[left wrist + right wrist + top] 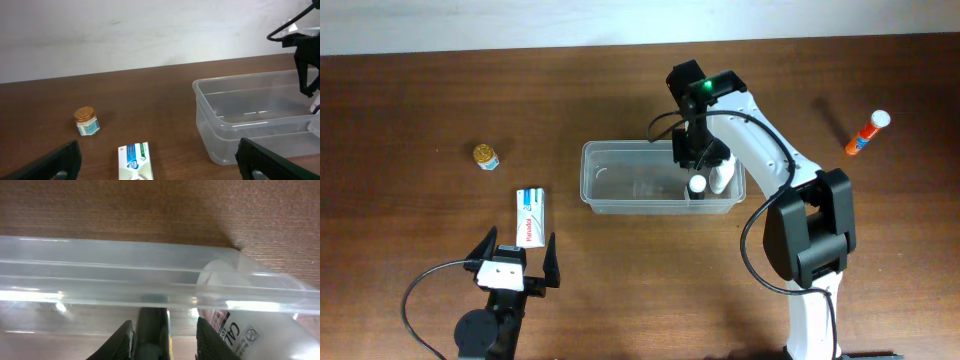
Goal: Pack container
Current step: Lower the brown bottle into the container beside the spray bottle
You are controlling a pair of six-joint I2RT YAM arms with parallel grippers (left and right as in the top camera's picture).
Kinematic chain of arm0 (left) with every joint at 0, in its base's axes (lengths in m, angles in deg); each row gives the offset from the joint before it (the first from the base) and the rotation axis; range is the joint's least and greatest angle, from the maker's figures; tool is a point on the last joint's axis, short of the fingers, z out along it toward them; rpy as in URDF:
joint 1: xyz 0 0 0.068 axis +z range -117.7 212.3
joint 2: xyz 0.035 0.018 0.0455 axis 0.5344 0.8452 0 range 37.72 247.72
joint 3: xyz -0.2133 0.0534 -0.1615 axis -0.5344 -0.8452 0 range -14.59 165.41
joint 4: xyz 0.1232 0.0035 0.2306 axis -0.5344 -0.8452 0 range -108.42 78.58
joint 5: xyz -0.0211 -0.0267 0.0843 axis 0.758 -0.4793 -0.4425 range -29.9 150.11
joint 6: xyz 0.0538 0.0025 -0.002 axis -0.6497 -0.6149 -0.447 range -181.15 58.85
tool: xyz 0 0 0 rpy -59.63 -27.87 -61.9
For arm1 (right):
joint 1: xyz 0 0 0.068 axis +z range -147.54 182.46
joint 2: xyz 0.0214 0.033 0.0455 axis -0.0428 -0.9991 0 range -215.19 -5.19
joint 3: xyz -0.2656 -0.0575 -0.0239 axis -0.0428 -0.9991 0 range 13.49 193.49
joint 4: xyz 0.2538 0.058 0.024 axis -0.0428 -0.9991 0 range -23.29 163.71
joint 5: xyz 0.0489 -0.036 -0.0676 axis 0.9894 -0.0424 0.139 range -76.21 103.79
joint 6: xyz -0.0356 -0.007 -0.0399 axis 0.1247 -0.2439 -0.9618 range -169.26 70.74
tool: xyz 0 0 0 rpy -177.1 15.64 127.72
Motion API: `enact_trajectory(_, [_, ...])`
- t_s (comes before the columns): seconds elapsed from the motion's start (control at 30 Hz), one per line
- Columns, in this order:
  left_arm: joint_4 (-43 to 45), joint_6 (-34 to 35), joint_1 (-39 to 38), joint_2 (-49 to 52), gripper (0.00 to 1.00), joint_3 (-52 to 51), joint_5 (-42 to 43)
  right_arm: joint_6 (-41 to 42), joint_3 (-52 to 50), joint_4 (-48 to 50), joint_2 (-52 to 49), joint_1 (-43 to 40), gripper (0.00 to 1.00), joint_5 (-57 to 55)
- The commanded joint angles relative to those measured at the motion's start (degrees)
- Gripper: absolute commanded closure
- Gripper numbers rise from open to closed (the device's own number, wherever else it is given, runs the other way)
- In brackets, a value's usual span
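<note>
Clear plastic, the container (610, 175) sits at the middle of the overhead frame on the brown wooden table (420, 100), its long side running left to right. We see a white bottle (720, 178) lying inside it at the right end, and a dark bottle's round cap (697, 185) near the lower wall.

We find the right hand (165, 330) over that same right end of the container, pointing down into it. In the right wrist view its two fingers (125, 342) rise from the bottom edge of the frame, partly spread. The white bottle, with black print on its label, lies at the lower right, outside the right finger and just beside it. We cannot tell whether they touch. A dark shape shows between the fingers, and we cannot say what it is. A gap is left on its right side, and we see nothing pinched. The container's rim and wall cross the middle of that view as pale bands, with bare table above them.

We see the left hand (517, 255) at the lower left of the overhead frame, spread as wide as it goes and holding nothing. It touches nothing on the table. Just above it lies a white box (529, 216) with blue and red print, flat on the table to the left of the container. A small jar (486, 156) with a gold lid stands upright further toward the upper left. An orange and white tube (868, 133) stands upright at the upper right, well apart from the container.
</note>
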Motion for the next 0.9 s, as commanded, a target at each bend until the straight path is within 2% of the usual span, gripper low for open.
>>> enact_trajectory(0.0, [0.0, -0.9, 0.3, -0.3, 0.01, -0.3, 0.6, 0.7, -0.4, 0.2, 0.0, -1.1, 0.67, -1.1])
enact_trajectory(0.27, [0.0, -0.9, 0.3, -0.3, 0.01, -0.3, 0.6, -4.9, 2.4, 1.2, 0.0, -1.0, 0.67, 4.3])
enact_trajectory(0.47, [0.0, -0.9, 0.3, -0.3, 0.00, -0.3, 0.6, -10.5, 5.7, 0.7, 0.0, -1.0, 0.67, 16.0])
enact_trajectory(0.7, [0.0, -0.9, 0.3, -0.3, 0.01, -0.3, 0.6, -13.6, 5.7, -3.1, 0.0, 0.5, 0.83, 18.3])
enact_trajectory(0.87, [0.0, -0.9, 0.3, -0.3, 0.01, -0.3, 0.6, -13.6, 5.7, -5.4, 0.0, 1.9, 0.85, 18.3])
